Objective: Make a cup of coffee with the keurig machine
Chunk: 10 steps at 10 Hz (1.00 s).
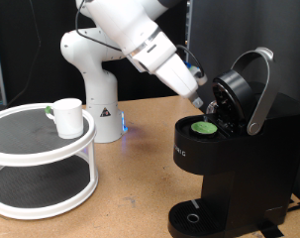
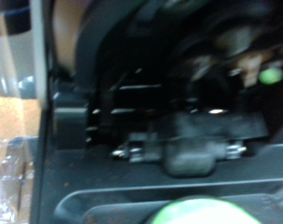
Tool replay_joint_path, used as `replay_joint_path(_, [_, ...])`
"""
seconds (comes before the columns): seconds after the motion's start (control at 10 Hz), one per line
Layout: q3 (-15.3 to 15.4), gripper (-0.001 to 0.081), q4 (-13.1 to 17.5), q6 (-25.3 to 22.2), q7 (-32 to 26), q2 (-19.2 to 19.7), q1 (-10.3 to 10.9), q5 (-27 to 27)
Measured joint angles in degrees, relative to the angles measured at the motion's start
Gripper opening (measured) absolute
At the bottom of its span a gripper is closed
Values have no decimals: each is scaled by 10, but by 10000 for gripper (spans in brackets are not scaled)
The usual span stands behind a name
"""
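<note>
Gripper (image 1: 207,102): seen in the exterior view right of centre, at the end of the white arm (image 1: 140,35) that slants down from the top of the frame; its tip is in the open air outside the raised lid of the keurig machine, above and left of the pod seat. How far the fingers stand apart cannot be told, and no object shows between them.
Keurig machine (image 1: 234,164): large and black, filling the lower right of the exterior view, with its hinged lid (image 1: 239,89) tipped up and back and the grey curved handle (image 1: 260,87) arching over it.
Pod (image 1: 205,126): a small round item with a green top, lying in the open brew chamber below and to the right of the gripper; the gripper does not touch it.
Drip tray (image 1: 192,215): round, at the foot of the machine along the bottom edge of the exterior view, with no mug standing on it.
Cup (image 1: 66,116): small and white, upright on the top tier of the rack at the left of the exterior view, well apart from the machine.
Rack (image 1: 41,159): white, round, two-tiered, in the lower left of the exterior view.
Arm base (image 1: 95,94): white, standing on the wooden table (image 1: 140,188) just right of the rack.
Wrist view: blurred and dark, showing black machine parts close up, a green blur (image 2: 202,211) at the bottom edge and a small green spot (image 2: 269,76) at upper right.
</note>
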Motion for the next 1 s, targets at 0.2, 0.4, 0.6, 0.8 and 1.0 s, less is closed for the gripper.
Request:
replay_joint_path(0.2, [-2, 808, 13, -2, 35, -17, -4, 1])
replay_joint_path(0.4, [-6, 808, 40, -15, 74, -30, -6, 4])
replay_joint_path(0.6, [-18, 808, 75, -43, 99, -34, -6, 6])
replay_joint_path(0.8, [-33, 808, 104, -95, 109, -35, -7, 5])
replay_joint_path(1.0, [-40, 808, 109, -113, 109, -34, -7, 5])
